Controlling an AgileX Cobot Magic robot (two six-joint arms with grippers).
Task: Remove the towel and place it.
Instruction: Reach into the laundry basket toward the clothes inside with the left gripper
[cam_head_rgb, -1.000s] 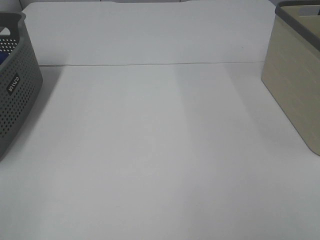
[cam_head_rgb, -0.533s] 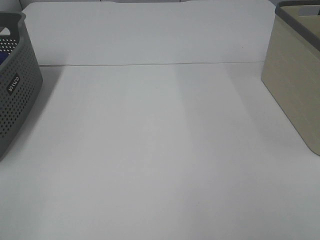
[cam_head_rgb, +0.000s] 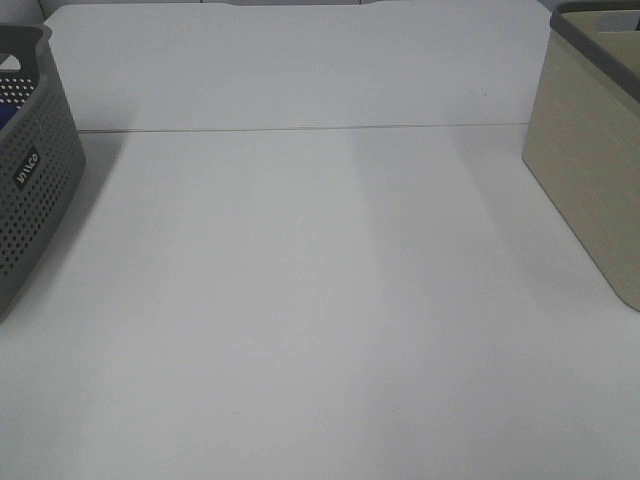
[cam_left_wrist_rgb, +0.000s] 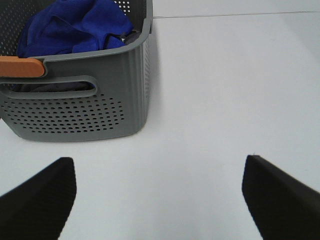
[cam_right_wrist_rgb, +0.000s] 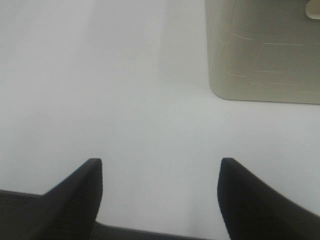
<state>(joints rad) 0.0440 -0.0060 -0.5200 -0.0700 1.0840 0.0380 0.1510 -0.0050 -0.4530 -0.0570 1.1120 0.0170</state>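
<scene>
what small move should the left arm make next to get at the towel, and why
Probably bring the left tool forward and up over the rim of the grey basket. Its jaws stand wide open and empty above bare table, short of the basket, while the blue towel lies bunched inside it, untouched.

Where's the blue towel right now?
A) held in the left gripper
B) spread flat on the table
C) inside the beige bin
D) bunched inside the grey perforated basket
D: the left wrist view shows the towel bunched inside the grey basket, while the left gripper stands open in front of it, holding nothing.
</scene>
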